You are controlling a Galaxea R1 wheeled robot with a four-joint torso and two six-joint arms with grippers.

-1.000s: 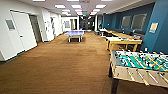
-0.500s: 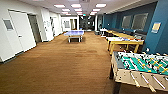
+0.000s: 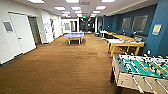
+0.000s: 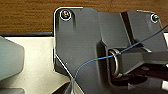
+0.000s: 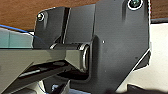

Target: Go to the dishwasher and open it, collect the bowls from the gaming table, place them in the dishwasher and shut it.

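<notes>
Gaming table (image 3: 125, 42) ahead right — foosball table (image 3: 141, 71) nearer, wood floor (image 3: 62, 65).

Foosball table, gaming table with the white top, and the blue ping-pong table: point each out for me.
Foosball table (image 3: 140, 67), head view, on its green field.
Gaming table (image 3: 120, 41), head view, on its white top.
Ping-pong table (image 3: 74, 34), head view, on its blue top.

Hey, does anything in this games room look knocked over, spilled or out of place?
Nothing stands out. The foosball table, the yellow-sided table behind it and the blue ping-pong table all stand upright, and the wood floor shows no spill.
</notes>
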